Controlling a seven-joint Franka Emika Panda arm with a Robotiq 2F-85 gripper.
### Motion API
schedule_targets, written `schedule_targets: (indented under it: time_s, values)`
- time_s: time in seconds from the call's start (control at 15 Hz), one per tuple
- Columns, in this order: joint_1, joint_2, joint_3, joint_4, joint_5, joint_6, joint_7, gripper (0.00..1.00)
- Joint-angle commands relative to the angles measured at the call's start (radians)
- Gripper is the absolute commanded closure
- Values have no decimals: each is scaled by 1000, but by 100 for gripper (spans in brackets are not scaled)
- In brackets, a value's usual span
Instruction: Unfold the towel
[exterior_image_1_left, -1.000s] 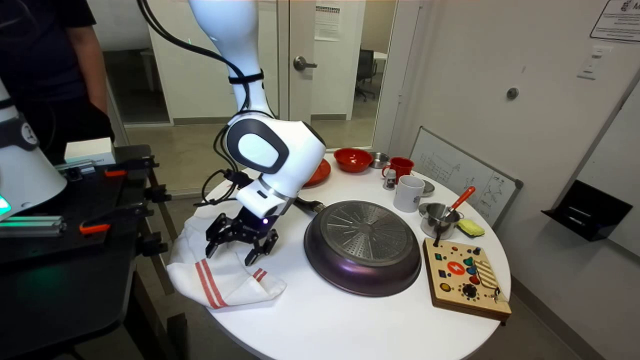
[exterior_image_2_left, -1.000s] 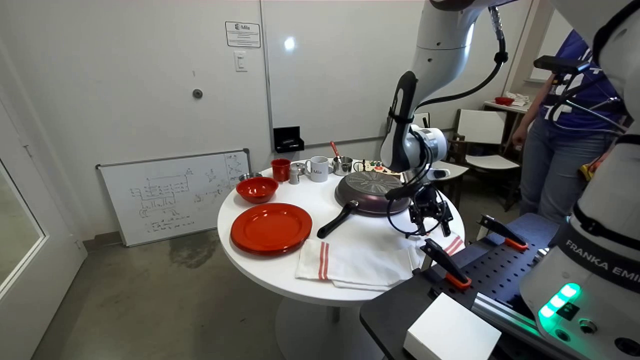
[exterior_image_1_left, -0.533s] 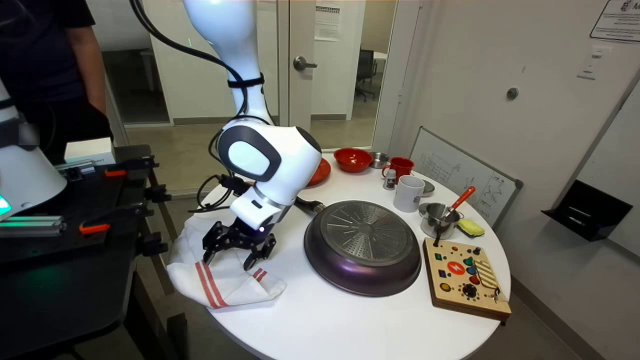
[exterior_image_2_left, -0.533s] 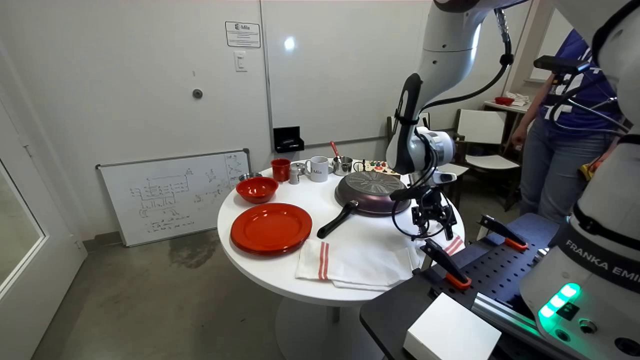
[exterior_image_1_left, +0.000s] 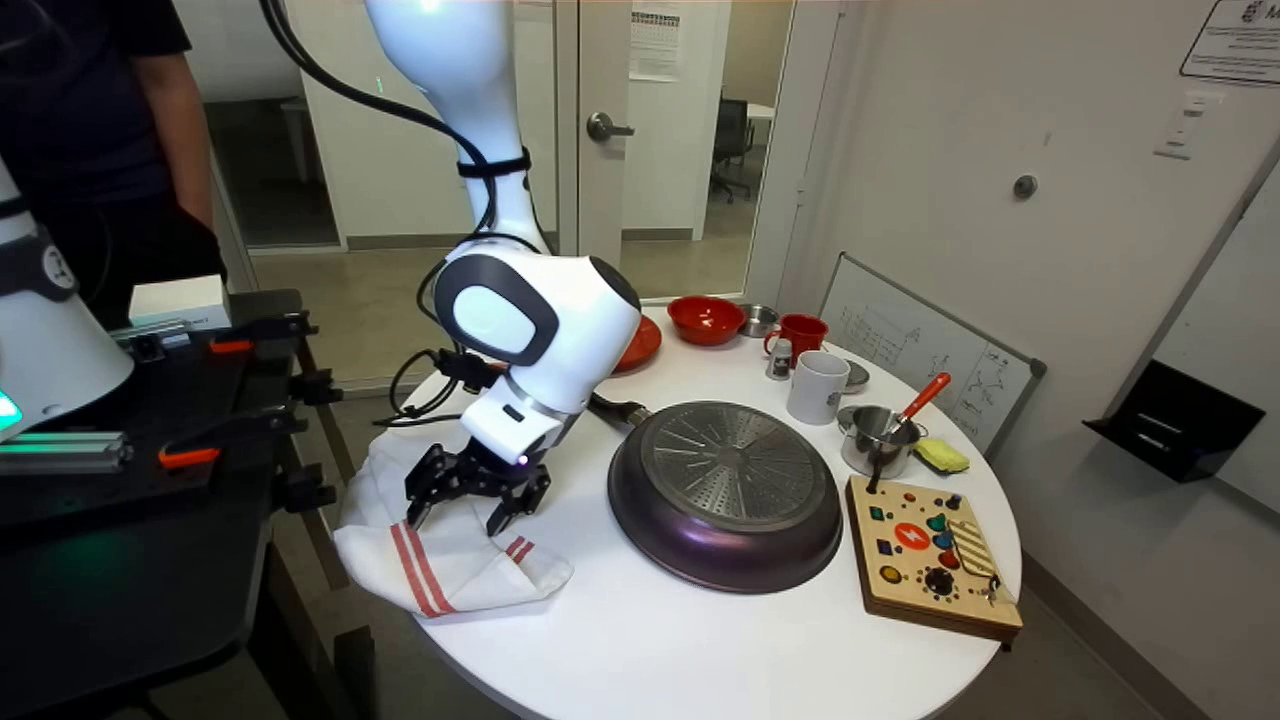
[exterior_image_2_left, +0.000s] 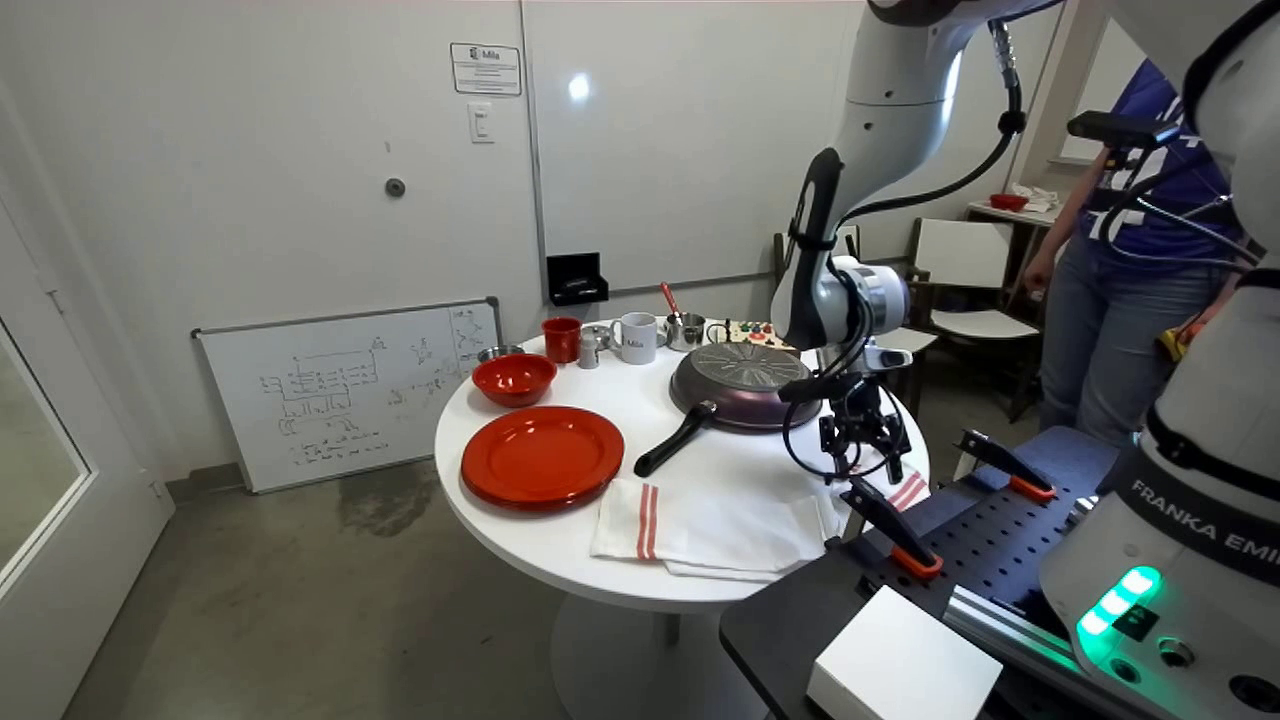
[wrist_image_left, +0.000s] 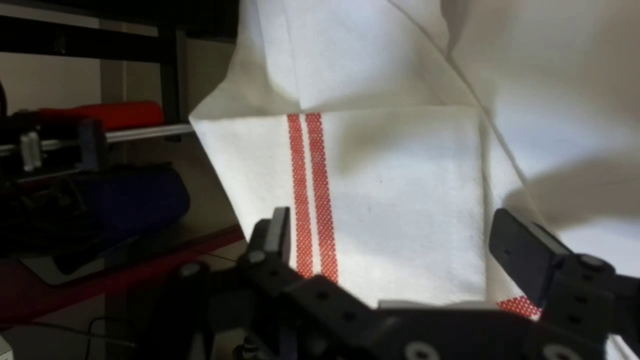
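Observation:
The white towel with red stripes lies partly folded on the round table, in an exterior view (exterior_image_1_left: 480, 580) and in an exterior view (exterior_image_2_left: 730, 525). One corner is folded over near the table's edge. In the wrist view the towel (wrist_image_left: 400, 190) fills the middle, with a folded flap and a pair of red stripes between the fingers. My gripper (exterior_image_1_left: 455, 525) is wide open and empty just above the towel, fingers pointing down. It also shows in the wrist view (wrist_image_left: 392, 225) and in an exterior view (exterior_image_2_left: 865, 470). I cannot tell whether the fingertips touch the cloth.
An upturned pan (exterior_image_1_left: 735, 490) lies right beside the towel, its black handle (exterior_image_2_left: 675, 440) toward the red plates (exterior_image_2_left: 540, 455). A red bowl (exterior_image_2_left: 513, 380), mugs, a metal pot (exterior_image_1_left: 880, 440) and a wooden switch board (exterior_image_1_left: 930, 560) stand farther off. A black bench (exterior_image_2_left: 790, 630) adjoins the table.
My open gripper has moved slightly down and sideways over the towel, mostly in the earlier half second, and is nearly still since. The towel has not moved.

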Motion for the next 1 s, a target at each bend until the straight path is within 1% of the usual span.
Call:
schedule_targets:
  time_s: [0.0, 0.27, 0.33, 0.4, 0.53, 0.6, 0.87, 0.93]
  values:
    - [5, 3, -3, -7, 20, 5, -43, 0]
    - [9, 4, -9, -7, 16, -2, -47, 0]
    - [9, 5, -9, -7, 17, -3, -47, 25]
    - [10, 7, -9, -6, 16, -4, -51, 26]
    - [9, 10, -8, -3, 18, -7, -52, 41]
    - [7, 11, -7, -2, 20, -8, -53, 50]
    - [6, 17, -5, 5, 22, -13, -53, 79]
    - [5, 18, -5, 7, 23, -14, -54, 88]
